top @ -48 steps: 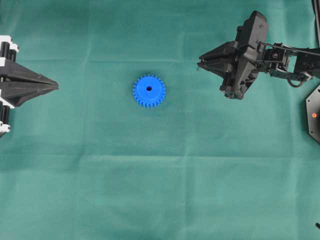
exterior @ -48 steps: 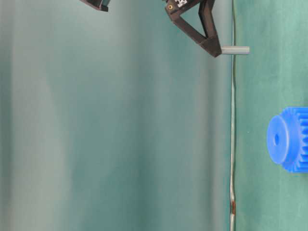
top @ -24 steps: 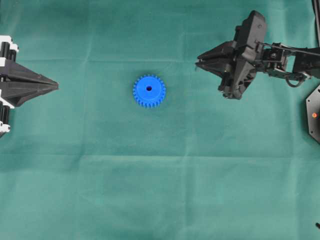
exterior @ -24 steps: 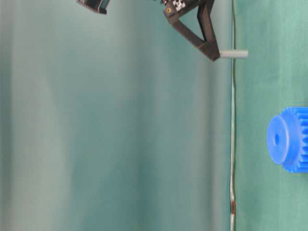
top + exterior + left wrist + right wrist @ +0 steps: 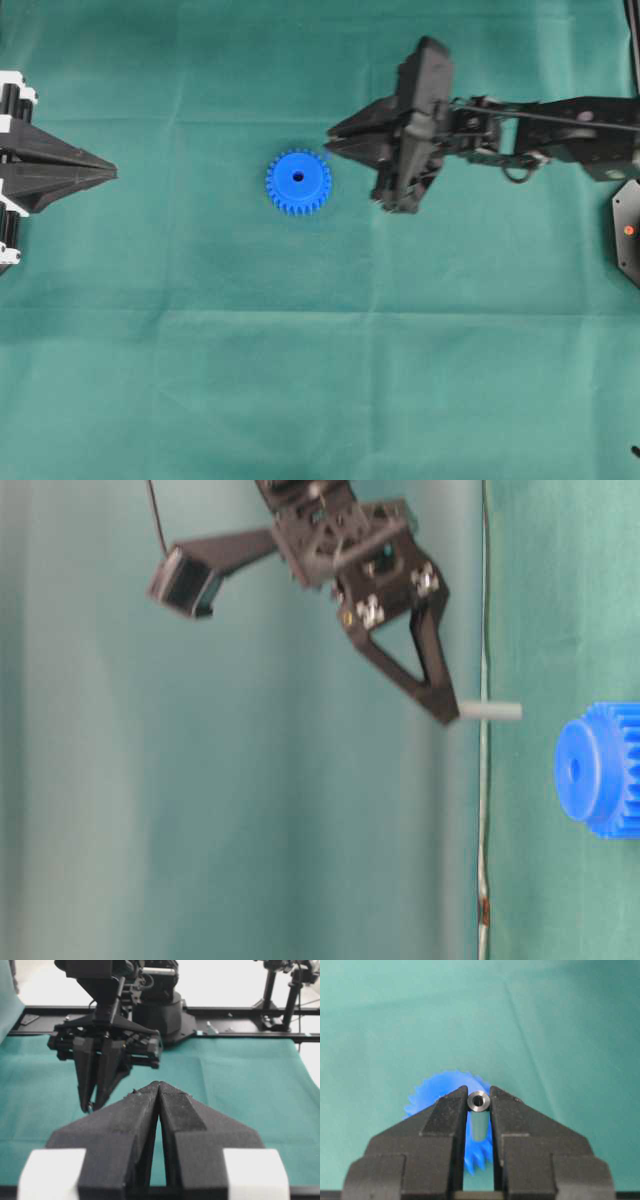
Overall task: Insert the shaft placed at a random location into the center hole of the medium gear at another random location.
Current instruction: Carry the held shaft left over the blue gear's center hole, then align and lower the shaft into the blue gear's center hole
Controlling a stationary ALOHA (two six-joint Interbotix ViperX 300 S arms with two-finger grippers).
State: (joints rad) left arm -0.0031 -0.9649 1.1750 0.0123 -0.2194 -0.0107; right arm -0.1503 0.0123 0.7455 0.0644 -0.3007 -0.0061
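The blue medium gear [image 5: 298,182] lies flat on the green cloth, its dark center hole [image 5: 298,177] facing up. It also shows in the table-level view [image 5: 600,770]. My right gripper [image 5: 332,136] is shut on the shaft [image 5: 490,711], a small grey pin sticking out from the fingertips toward the cloth. It hangs above the cloth just right of the gear. In the right wrist view the shaft [image 5: 479,1101] shows end-on between the jaws, with the gear [image 5: 432,1094] partly hidden behind them. My left gripper [image 5: 112,172] is shut and empty at the far left.
Green cloth [image 5: 300,380] covers the whole table. A black base with a red dot [image 5: 627,230] sits at the right edge. The left wrist view shows the right arm [image 5: 107,1045] ahead and a black frame rail [image 5: 240,1035] behind it.
My right gripper has moved left with the shaft, from the upper right to just beside the gear. The gear and the left gripper have not moved.
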